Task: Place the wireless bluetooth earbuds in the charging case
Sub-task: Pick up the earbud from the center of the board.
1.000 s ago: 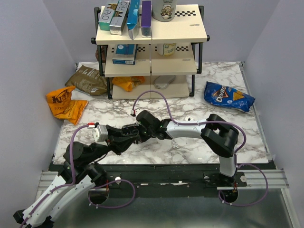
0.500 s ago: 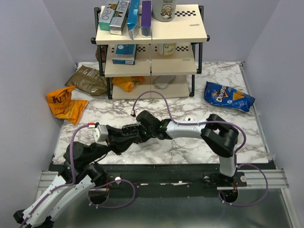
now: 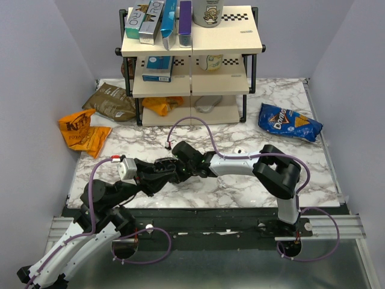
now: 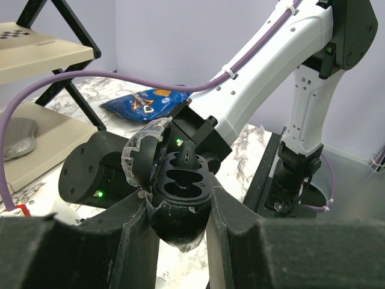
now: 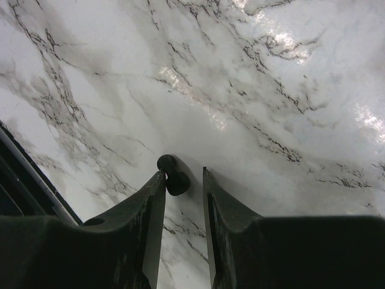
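Observation:
My left gripper (image 4: 178, 201) is shut on the charging case (image 4: 180, 188), a glossy black oval held above the marble with its lid (image 4: 144, 153) hinged open to the left. Two dark wells show inside. A small black piece (image 4: 187, 158) sits at the case's far end; I cannot tell whether it is an earbud. In the right wrist view one black earbud (image 5: 173, 174) lies against the tip of the left finger, with a gap to the other finger, so my right gripper (image 5: 183, 174) is open. From above, both grippers (image 3: 171, 171) meet at the table's middle front.
A shelf rack (image 3: 192, 60) with boxes stands at the back. A blue Doritos bag (image 3: 290, 122) lies at the right, an orange bag (image 3: 81, 132) and a brown bag (image 3: 111, 101) at the left. The table's front edge (image 3: 204, 208) runs just below the grippers.
The right arm's wrist has shifted slightly toward the left gripper. The left arm and the case have stayed put.

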Action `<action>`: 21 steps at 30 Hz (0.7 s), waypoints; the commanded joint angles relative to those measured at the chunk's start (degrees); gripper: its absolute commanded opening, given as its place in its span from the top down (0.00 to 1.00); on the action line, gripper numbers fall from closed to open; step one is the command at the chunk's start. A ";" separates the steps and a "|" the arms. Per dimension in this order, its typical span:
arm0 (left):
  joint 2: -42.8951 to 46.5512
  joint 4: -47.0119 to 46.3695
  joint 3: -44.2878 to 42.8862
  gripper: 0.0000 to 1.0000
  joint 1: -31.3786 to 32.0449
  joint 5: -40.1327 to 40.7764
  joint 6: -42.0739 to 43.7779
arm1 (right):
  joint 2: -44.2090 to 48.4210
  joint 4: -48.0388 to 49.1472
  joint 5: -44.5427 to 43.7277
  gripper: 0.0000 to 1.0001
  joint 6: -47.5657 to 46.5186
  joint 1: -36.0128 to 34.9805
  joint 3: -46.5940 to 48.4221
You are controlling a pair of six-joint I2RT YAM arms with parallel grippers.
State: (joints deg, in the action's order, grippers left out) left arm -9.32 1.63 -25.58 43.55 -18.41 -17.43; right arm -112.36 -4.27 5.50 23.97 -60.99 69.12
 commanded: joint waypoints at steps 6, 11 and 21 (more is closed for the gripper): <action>-0.08 -0.40 0.27 1.00 -0.13 0.40 -0.59 | -1.90 -2.14 0.57 0.84 -0.59 0.08 1.10; 0.01 -0.31 0.27 1.00 -0.13 0.40 -0.50 | -0.68 -1.71 -0.57 0.99 -0.41 0.08 0.49; 0.18 -0.66 0.36 1.00 -0.13 1.19 -0.50 | 11.00 1.46 -6.89 0.99 1.26 0.70 -9.44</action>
State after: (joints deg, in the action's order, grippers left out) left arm -9.32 1.65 -25.58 43.55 -18.39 -17.41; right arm -107.53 -3.44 3.55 24.21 -60.99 63.99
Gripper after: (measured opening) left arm 0.379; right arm 0.025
